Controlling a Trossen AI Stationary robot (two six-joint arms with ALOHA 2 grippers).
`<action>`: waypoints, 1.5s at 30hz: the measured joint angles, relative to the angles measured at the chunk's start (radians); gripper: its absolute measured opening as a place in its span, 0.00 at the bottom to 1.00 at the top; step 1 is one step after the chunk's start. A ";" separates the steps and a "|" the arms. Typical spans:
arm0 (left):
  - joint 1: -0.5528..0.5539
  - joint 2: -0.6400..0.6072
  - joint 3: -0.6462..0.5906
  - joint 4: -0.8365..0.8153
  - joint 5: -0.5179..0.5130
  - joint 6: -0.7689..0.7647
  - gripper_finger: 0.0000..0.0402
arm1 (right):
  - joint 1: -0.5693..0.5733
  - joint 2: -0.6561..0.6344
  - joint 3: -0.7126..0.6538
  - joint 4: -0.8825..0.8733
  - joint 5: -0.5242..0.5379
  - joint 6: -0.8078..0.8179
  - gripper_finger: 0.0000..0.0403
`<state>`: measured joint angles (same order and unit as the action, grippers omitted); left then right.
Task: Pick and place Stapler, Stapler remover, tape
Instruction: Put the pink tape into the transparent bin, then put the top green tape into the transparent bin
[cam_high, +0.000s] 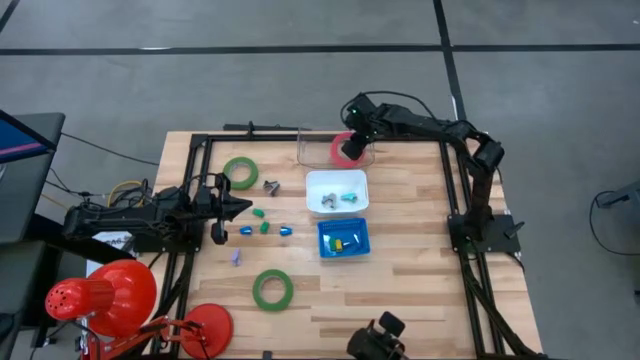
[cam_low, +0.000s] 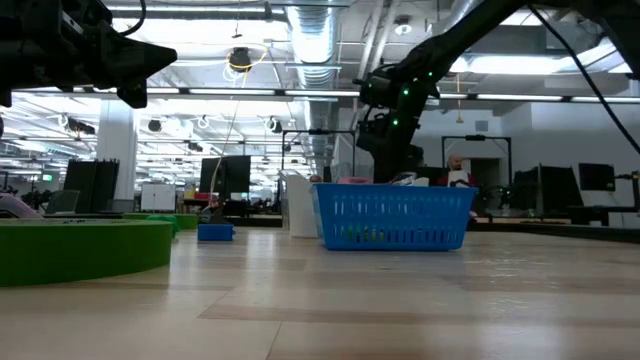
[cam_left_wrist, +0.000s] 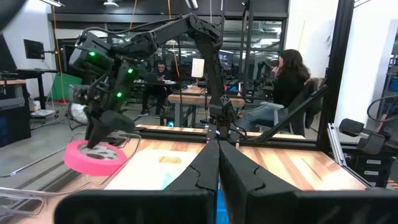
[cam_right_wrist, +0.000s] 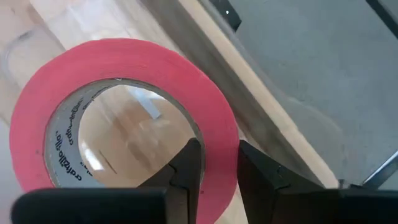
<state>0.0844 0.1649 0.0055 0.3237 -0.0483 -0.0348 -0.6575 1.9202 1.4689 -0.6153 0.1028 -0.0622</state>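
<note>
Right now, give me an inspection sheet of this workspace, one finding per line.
Surface: wooden table, dark frame around it.
Job's things: pink tape held over the clear bin at the far edge; green tape far left; second green tape near front.
Clutter: white tray and blue basket with small items; small coloured pieces mid-table; a grey piece beside the far green tape.
Grippers: right gripper shut on the pink tape's wall; left gripper shut, empty, at the left side.
Cables: yellow wires off the table's left.
Surroundings: seated person beyond the table; red lamp at front left.
</note>
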 joint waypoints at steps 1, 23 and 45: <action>0.000 0.000 0.000 0.000 0.000 0.000 0.01 | 0.000 0.000 0.000 -0.001 0.000 0.000 0.19; 0.000 0.000 0.000 0.000 0.000 0.000 0.01 | -0.006 0.000 0.000 -0.061 0.003 0.001 0.24; 0.000 0.000 0.000 0.000 0.000 0.000 0.01 | 0.010 -0.041 0.000 -0.060 0.000 0.000 0.53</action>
<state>0.0845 0.1650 0.0055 0.3237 -0.0483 -0.0345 -0.6474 1.8792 1.4685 -0.6748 0.1024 -0.0624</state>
